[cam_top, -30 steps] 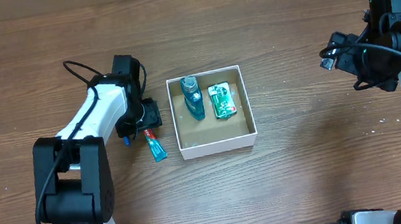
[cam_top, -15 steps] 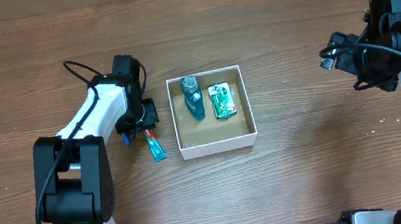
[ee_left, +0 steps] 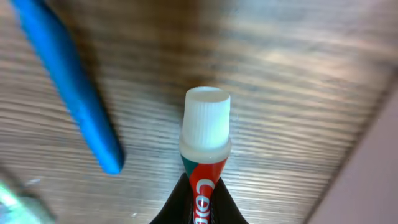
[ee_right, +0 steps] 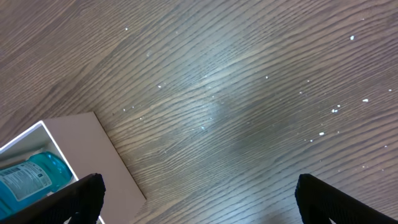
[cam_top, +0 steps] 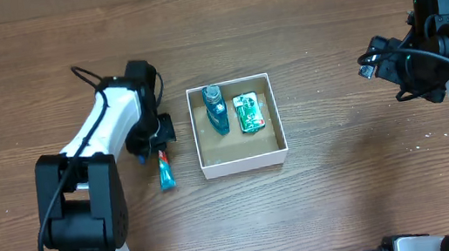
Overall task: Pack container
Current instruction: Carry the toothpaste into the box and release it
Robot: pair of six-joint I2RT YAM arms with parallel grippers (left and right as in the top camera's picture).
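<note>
We log: left gripper (ee_left: 200,202) clamped on toothpaste tube (cam_top: 165,171) | tube has just swung straighter beside container (cam_top: 243,166) | right gripper (ee_right: 200,199) spread, idle | we judge grasp secured, transfer pending.

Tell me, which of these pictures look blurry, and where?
Left wrist: the toothpaste tube and its cap are fairly sharp, while the blue rod and the tabletop behind are blurred. Right wrist: the wood grain is crisp. Overhead: sharp except for the left gripper, which is slightly blurred.
</note>
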